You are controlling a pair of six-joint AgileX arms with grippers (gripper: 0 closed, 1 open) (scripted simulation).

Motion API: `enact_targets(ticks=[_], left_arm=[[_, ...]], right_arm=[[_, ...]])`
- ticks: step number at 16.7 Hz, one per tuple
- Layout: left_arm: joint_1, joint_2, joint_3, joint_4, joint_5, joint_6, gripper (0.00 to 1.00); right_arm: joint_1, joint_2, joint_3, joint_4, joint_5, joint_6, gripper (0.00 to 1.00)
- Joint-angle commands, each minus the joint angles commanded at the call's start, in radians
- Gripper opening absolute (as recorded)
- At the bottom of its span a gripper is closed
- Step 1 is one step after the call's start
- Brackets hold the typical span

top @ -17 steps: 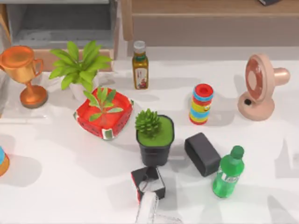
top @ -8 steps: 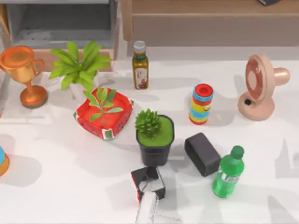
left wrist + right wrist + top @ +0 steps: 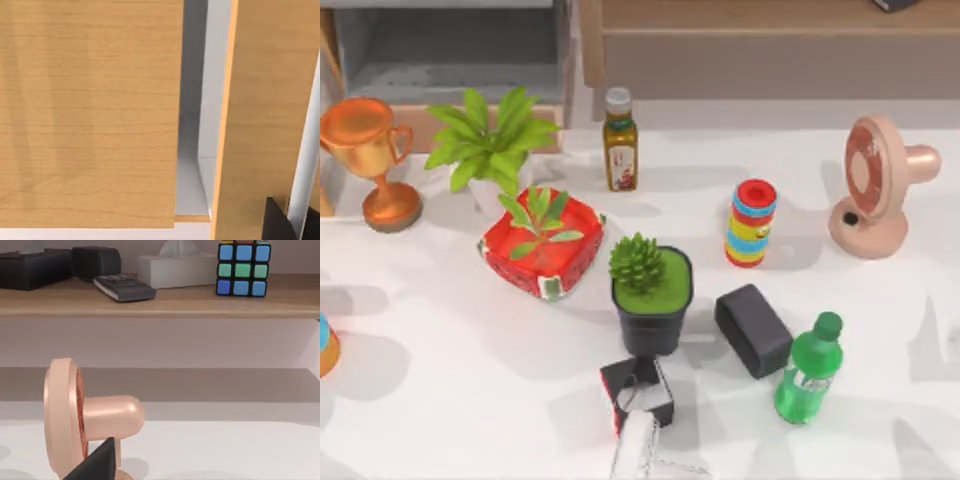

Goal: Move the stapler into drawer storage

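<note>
Left wrist view and right wrist view leave both jaws' state impossible to tell, left gripper (image 3: 276, 223) facing tan wood, right gripper (image 3: 100, 462) by a pink fan (image 3: 65, 410), while the slim white stapler (image 3: 635, 450) lies at the white tabletop's (image 3: 440, 400) bottom edge, well apart from the grey-walled, tan-framed drawer storage (image 3: 450, 50).

Movement on the left edge below the drawer storage (image 3: 450, 50): the grey strip that stood beside the trophy (image 3: 365, 150) has slid out of frame, and a small tan sliver (image 3: 325, 205) now sits there instead. The pale patch under the trophy has gone. A fresh soft shadow band (image 3: 350, 300) now lies across the table (image 3: 470, 400) at its left side, and another darkens the near-left corner.
</note>
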Motion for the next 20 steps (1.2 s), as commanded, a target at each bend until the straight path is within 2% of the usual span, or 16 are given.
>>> enact_targets(ticks=[7,15,20], left_arm=[[-0.021,0.024,0.039,-0.034,-0.025,-0.003,0.00],[-0.102,0.123,0.267,-0.156,-0.105,-0.007,0.00],[-0.100,0.124,0.268,-0.160,-0.105,-0.008,0.00]], right_arm=[[0.000,0.000,0.000,0.000,0.000,0.000,1.00],[0.000,0.000,0.000,0.000,0.000,0.000,1.00],[0.000,0.000,0.000,0.000,0.000,0.000,1.00]])
